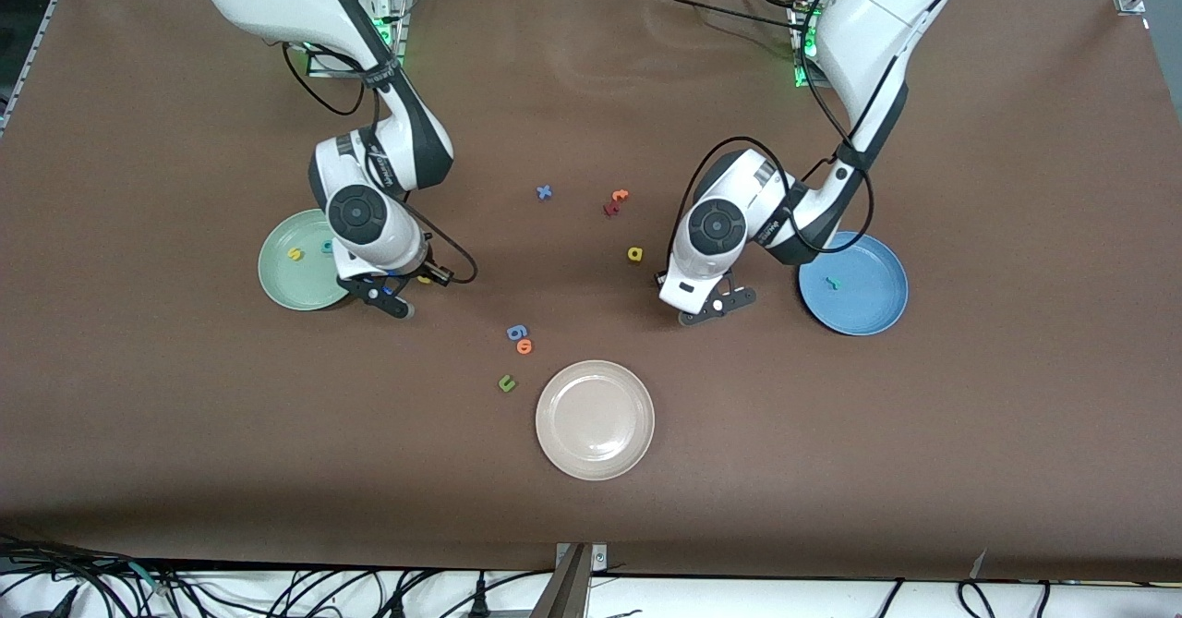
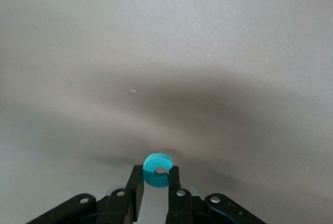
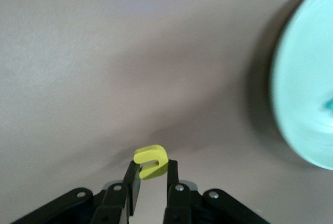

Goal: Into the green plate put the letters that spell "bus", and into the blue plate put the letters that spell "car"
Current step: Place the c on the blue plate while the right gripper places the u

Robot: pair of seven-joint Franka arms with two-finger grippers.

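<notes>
My right gripper (image 3: 152,174) is shut on the yellow "u" (image 3: 151,161), low over the bare table beside the green plate (image 1: 300,260). That plate holds the yellow "s" (image 1: 295,253) and the teal "b" (image 1: 326,247). My left gripper (image 2: 156,179) is shut on the teal "c" (image 2: 156,171), low over the table beside the blue plate (image 1: 854,284). The teal "r" (image 1: 834,282) lies in the blue plate. The yellow "a" (image 1: 634,253) lies on the table between the two arms.
A cream-white plate (image 1: 595,419) sits nearer the front camera. A blue "g" (image 1: 515,332), an orange letter (image 1: 524,346) and a green "u" (image 1: 506,382) lie beside it. A blue "x" (image 1: 544,192), an orange "n" (image 1: 620,196) and a dark red letter (image 1: 610,208) lie farther back.
</notes>
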